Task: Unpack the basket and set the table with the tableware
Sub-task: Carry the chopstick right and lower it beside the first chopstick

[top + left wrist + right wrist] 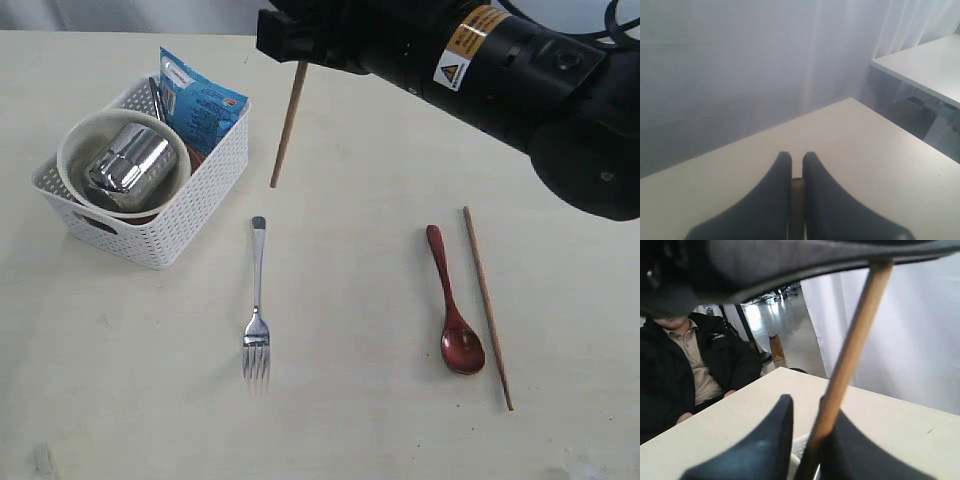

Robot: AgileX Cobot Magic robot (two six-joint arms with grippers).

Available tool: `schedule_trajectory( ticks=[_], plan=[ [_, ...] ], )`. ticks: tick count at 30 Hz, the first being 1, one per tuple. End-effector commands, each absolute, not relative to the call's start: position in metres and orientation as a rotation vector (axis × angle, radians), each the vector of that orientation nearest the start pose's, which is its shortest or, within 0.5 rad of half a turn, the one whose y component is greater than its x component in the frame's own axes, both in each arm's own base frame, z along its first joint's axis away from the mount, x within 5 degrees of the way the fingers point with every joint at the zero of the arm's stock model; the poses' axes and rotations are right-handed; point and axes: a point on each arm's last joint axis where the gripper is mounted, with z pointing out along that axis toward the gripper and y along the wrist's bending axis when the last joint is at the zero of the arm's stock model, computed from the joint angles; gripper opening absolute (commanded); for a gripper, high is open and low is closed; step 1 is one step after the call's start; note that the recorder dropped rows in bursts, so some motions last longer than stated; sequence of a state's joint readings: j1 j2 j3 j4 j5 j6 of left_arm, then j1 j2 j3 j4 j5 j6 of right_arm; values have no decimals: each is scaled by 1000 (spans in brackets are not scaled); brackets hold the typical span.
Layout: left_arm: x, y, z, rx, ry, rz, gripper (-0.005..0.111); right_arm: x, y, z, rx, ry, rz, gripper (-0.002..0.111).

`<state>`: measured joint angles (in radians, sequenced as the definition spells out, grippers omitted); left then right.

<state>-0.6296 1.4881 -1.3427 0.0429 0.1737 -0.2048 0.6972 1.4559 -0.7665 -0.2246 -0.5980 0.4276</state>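
Note:
A wooden chopstick (287, 120) hangs tilted above the table (350, 430), right of the basket (190, 215); its upper end is hidden under a black arm (480, 60). My left gripper (797, 156) is shut on the chopstick (797, 200). My right gripper (803, 399) is open, with the chopstick (855, 330) against one finger. In the basket are a cream bowl (100, 118) holding a steel cup (128, 165), and a grey handle (156, 98). On the table lie a fork (258, 300), a dark red spoon (452, 300) and a second chopstick (487, 305).
A blue snack packet (200, 100) stands at the back of the basket. A person in a dark jacket (685, 360) sits at the table's edge. A corner of the basket (799, 447) shows below my right fingers. Another table (925, 65) stands beyond this one.

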Motion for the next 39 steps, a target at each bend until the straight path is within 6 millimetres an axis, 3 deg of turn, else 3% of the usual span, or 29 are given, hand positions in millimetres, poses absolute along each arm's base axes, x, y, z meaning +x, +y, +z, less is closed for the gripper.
schedule_trajectory(
  ticks=[1,8,10,14,16,19,22,25,30,36,39],
  plan=[
    [285,-208,398,439,1762,-547,0,233,211,281,-474,1593,823,0],
    [284,-208,397,446,1766,-540,4,233,211,281,-474,1593,823,0],
    [284,-208,396,449,1780,-536,15,233,211,281,-474,1596,822,0],
    [284,-208,395,452,1794,-532,51,233,211,280,-482,1601,812,0],
    [284,-208,395,452,1792,-532,63,234,211,279,-483,1614,806,0],
    [284,-207,398,458,1774,-522,72,234,210,275,-489,1658,778,0],
    [286,-198,404,443,1751,-502,73,239,204,267,-477,1746,679,0],
    [288,-182,413,398,1736,-475,73,250,186,259,-421,1850,569,0],
    [297,-152,415,321,1774,-403,73,274,138,246,-284,2049,404,0],
    [301,-140,388,307,1916,-344,73,282,73,232,-72,2446,207,0],
    [300,-141,366,316,1950,-345,73,271,61,227,-68,2667,141,0]
  ],
)
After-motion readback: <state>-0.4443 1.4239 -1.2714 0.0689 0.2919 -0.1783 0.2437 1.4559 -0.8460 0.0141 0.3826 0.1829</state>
